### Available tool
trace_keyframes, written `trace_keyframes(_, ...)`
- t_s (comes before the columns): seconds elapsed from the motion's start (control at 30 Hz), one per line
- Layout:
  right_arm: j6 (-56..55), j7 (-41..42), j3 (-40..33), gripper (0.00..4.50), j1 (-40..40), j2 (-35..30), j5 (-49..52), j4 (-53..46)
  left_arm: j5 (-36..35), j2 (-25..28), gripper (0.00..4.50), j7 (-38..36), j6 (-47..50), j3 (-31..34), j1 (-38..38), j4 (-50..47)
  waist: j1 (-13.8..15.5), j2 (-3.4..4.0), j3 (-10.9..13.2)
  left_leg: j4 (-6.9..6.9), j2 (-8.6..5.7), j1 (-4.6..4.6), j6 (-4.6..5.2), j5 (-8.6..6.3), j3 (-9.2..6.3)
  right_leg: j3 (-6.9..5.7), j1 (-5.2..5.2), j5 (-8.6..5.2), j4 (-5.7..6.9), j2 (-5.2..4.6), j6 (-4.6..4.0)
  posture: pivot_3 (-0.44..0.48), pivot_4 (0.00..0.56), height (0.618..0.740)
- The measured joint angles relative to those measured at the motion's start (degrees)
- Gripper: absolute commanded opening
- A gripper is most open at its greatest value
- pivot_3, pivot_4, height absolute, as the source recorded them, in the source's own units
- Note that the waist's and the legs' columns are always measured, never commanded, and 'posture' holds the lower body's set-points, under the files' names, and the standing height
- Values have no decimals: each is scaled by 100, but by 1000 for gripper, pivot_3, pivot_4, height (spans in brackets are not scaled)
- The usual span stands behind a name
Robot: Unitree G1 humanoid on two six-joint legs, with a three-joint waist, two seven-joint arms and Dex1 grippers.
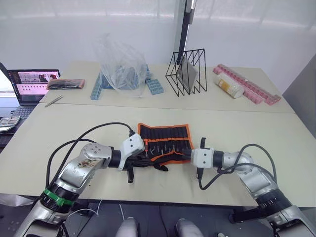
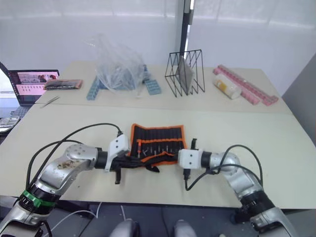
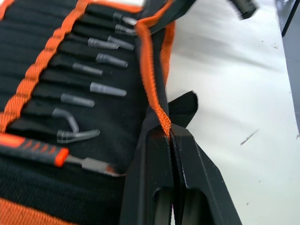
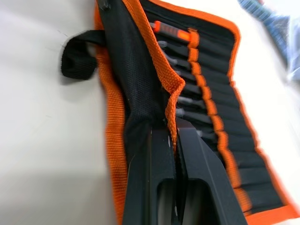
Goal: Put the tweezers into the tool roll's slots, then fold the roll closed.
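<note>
The tool roll point(image 1: 165, 134) lies open in the middle of the near table, its near orange-edged flap point(image 1: 165, 157) raised off the surface. My left gripper point(image 3: 171, 136) is shut on that flap's orange edge at the roll's left end. At the right end, my right gripper point(image 4: 174, 127) is shut on the same edge. Several tweezers point(image 3: 104, 59) sit in the slots point(image 4: 213, 117), clear-capped tips poking out below the orange strip point(image 3: 44, 58). An orange-handled tool point(image 3: 33, 147) sits in an end slot. The roll's black strap loop point(image 4: 77, 61) lies on the table beside it.
A laptop stands past the far table's left edge; on the table are an orange-edged packet of dark tools point(image 1: 65, 84), a silver tweezer point(image 1: 54, 100), a plastic bag over blue blocks point(image 1: 121, 69), a black wire rack point(image 1: 186, 71), a bottle point(image 1: 228, 87) and a pink strip point(image 1: 252, 88).
</note>
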Motion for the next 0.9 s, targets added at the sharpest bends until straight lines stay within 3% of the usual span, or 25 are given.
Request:
trace_keyframes(0.57, 1361, 31, -143, 0, 305, 86, 235, -768, 130, -60, 10, -132, -326, -11, -237, 486, 7, 0, 0, 0, -1, -3, 0, 0, 0, 0, 0, 0, -5, 0, 0, 0, 150, 705)
trace_keyframes(0.87, 1489, -34, -143, 0, 236, 135, 168, -816, 142, -37, 10, -167, -506, -8, -238, 625, 6, 0, 0, 0, -1, -4, 0, 0, 0, -1, -1, 0, -6, 0, 0, 0, 150, 705)
trace_keyframes(0.9, 1489, -34, -143, 282, 232, 144, 168, -804, 146, -43, 2, -153, -530, -8, -239, 647, 6, 0, 0, 0, -1, -4, 0, 0, 0, -2, -1, 0, -6, 0, 0, 0, 150, 705)
